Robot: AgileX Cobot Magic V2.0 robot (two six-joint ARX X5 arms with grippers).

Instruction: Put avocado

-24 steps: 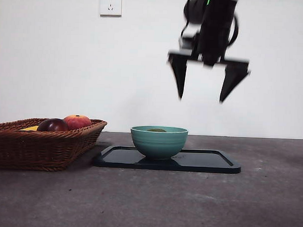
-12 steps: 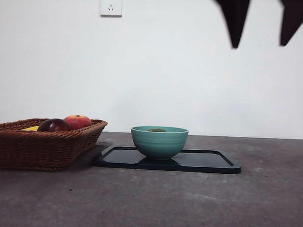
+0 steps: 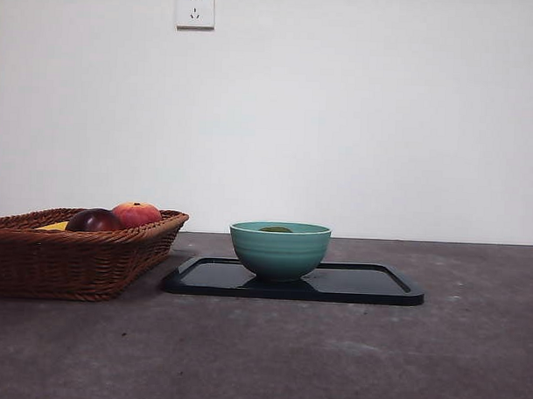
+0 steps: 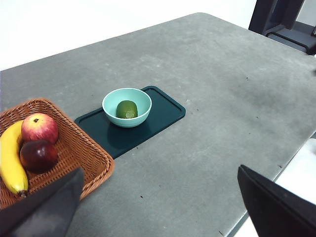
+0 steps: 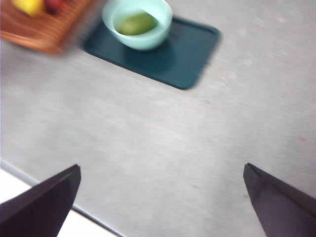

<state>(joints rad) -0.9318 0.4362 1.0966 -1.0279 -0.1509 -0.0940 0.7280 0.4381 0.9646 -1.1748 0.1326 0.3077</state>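
Avocado (image 4: 127, 109) sits in the teal bowl (image 4: 111, 101); from the front only its top (image 3: 276, 229) shows above the rim. Bowl stands on the dark tray (image 4: 163, 108), toward the basket end of it. Wicker basket (image 4: 81, 150) is beside the tray and holds a banana (image 4: 10, 158), a red-orange fruit (image 4: 39, 127) and a dark red one (image 4: 38, 155). Left hand (image 4: 158, 202) is released, jaws wide apart, high over the surface (image 4: 222, 89), holding nothing. Right hand (image 5: 162, 197) is likewise spread wide and empty, well above the surface; its view is blurred. Neither hand shows in the front view. Wall socket (image 3: 194, 6) above.
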